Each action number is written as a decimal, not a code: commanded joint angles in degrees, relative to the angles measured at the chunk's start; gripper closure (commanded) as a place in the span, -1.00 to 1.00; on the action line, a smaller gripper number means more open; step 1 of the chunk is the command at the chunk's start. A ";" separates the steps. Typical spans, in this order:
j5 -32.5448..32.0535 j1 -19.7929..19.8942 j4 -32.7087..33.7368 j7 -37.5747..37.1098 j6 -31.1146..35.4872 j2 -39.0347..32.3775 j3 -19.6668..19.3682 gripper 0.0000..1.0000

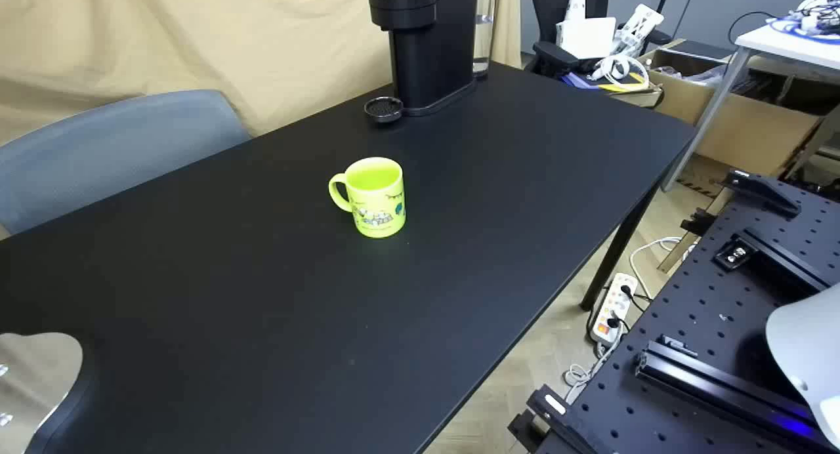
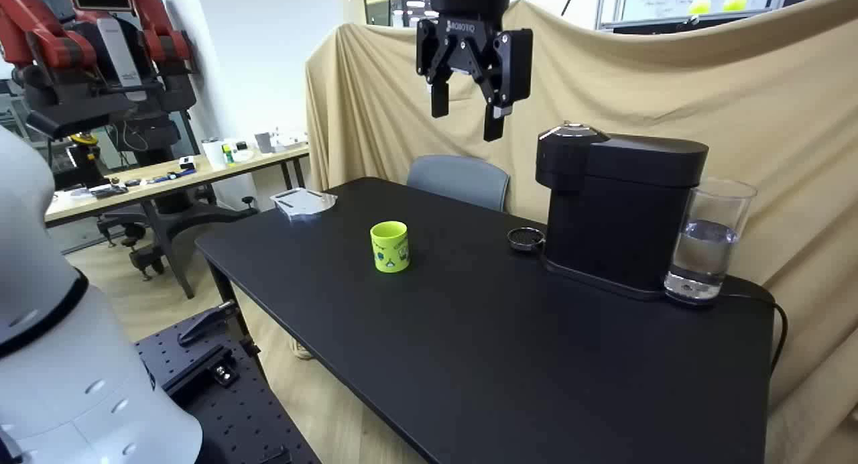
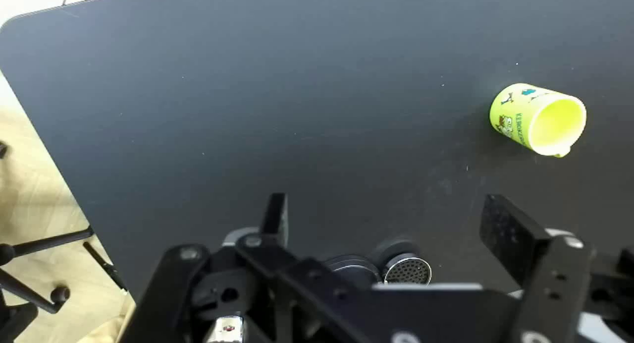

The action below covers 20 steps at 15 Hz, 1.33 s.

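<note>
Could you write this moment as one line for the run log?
tool: open, holding nothing, above table | mug: yellow-green, upright on table, untouched | coffee machine: on table, clear container beside it

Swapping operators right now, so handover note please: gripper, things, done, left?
Gripper: open, empty, raised above the black table.
Lime-green mug: upright on the table, apart from the gripper.
Coffee machine: on the same table, clear water tank at its back, part full.
Done: no grasp in place; nothing held.
Left: probably any pick-up, mug included.
</note>
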State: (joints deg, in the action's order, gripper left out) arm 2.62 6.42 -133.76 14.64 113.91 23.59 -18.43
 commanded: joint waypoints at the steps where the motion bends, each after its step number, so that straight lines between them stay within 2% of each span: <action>1: 0.56 1.33 0.14 0.47 -0.16 -0.24 1.16 -1.00; 12: 0.56 1.33 0.16 0.49 -0.14 -0.23 1.15 -1.00; 17: -1.46 -1.52 -2.74 -0.44 3.54 -4.00 7.16 -1.00; 20: -2.60 -4.26 -5.83 -1.58 11.70 -7.73 12.66 -1.00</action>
State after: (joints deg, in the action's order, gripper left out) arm 2.02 4.41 -137.52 14.76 118.84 19.21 -9.87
